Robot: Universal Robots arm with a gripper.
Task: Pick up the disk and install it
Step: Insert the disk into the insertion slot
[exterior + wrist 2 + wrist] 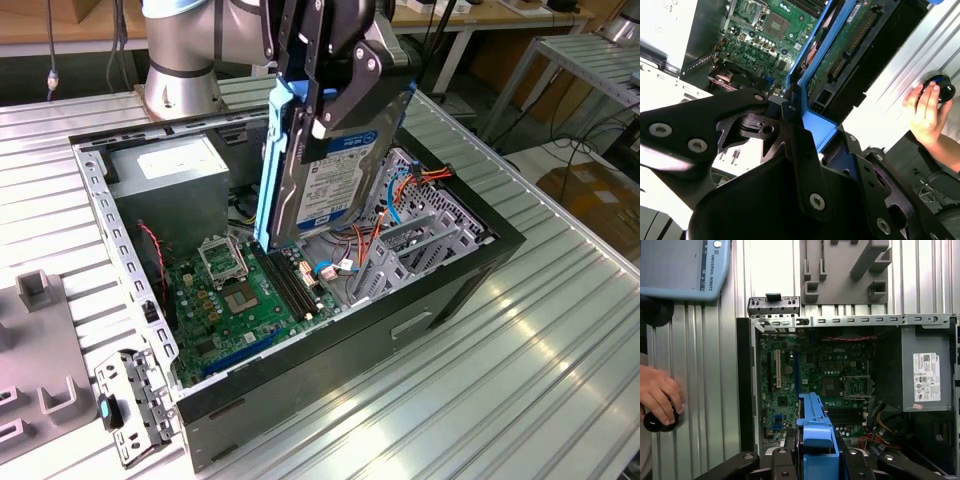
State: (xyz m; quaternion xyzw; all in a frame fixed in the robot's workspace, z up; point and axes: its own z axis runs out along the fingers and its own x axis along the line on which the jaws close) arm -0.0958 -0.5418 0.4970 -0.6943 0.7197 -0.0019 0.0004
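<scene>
In the exterior view the gripper (pixel 332 95) was clamped on the upper end of the disk (pixel 325 185). The disk hung directly below it, label facing the camera. Its long axis stood steep, leaning slightly so that the top tipped toward the exterior view's right. The lower end dipped inside the open computer case (pixel 330 345), over the motherboard (pixel 235 300); whether it touched anything there could not be told. The metal drive cage (pixel 425 240) lay just beside that lower end, toward the exterior view's right, so the disk looked lifted but not yet seated.

In the second wrist view the black fingers (pixel 800 145) pinched the blue frame (pixel 815 125). The disk's long axis ran straight away from the gripper toward the motherboard (pixel 770 25). A person's hand (pixel 926 112) rested on a black knob (pixel 941 87) outside the case, well apart.

In the first wrist view the frame's end (pixel 815 432) sat between the fingers, edge-on, above the motherboard (pixel 815 365). The power supply (pixel 925 375) was off to one side.
</scene>
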